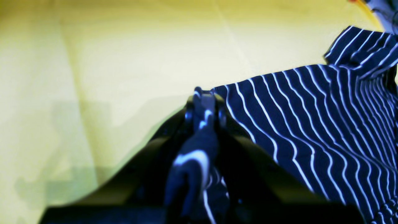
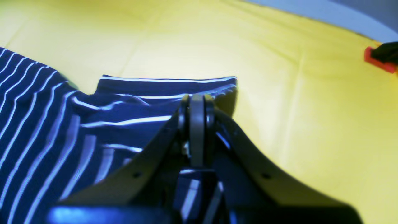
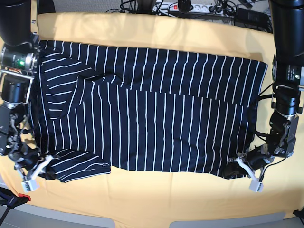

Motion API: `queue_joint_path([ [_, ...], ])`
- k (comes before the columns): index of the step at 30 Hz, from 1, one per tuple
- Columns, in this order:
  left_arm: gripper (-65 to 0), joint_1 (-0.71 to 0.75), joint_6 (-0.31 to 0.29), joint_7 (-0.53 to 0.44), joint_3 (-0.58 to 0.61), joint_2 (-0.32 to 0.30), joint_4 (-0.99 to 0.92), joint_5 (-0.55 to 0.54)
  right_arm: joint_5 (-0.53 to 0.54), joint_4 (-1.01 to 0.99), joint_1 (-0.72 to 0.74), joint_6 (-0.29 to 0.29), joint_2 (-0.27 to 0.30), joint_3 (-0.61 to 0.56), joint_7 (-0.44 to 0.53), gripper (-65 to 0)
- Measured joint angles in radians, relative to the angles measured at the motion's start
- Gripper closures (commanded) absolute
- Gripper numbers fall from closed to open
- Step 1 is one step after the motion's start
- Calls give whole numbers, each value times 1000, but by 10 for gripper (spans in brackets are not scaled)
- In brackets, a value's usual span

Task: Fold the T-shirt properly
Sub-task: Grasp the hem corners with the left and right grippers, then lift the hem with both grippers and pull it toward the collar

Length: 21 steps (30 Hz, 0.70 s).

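The T-shirt (image 3: 152,114), dark navy with thin white stripes, lies spread sideways across the yellow-orange cloth (image 3: 156,199). Its far long edge is folded over toward the middle. My left gripper (image 3: 236,167) is at the shirt's near right corner, shut on the T-shirt fabric (image 1: 311,130); the left wrist view shows striped cloth bunched between the closed fingers (image 1: 203,107). My right gripper (image 3: 46,167) is at the near left corner by the sleeve, shut on the T-shirt hem (image 2: 168,90), with its fingers (image 2: 196,115) pressed together.
The yellow-orange cloth (image 2: 311,109) covers the table. A power strip and cables (image 3: 190,7) lie beyond the far edge. A small red and black object (image 2: 381,57) sits at the table's near left corner (image 3: 14,199). Both arms stand along the table's sides.
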Motion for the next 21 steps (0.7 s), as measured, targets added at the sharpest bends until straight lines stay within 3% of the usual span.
queue_joint_path([
  [5, 0, 0, 0, 4, 0, -10, 0, 0, 0, 0, 0, -3, 48, 0, 1, 0],
  [13, 0, 0, 0, 5, 0, -18, 0, 0, 2, 0, 0, -4, 51, -14, 20, 0],
  [21, 0, -44, 0, 8, 0, -37, 0, 0, 0, 0, 5, -17, 50, -123, 39, 0],
])
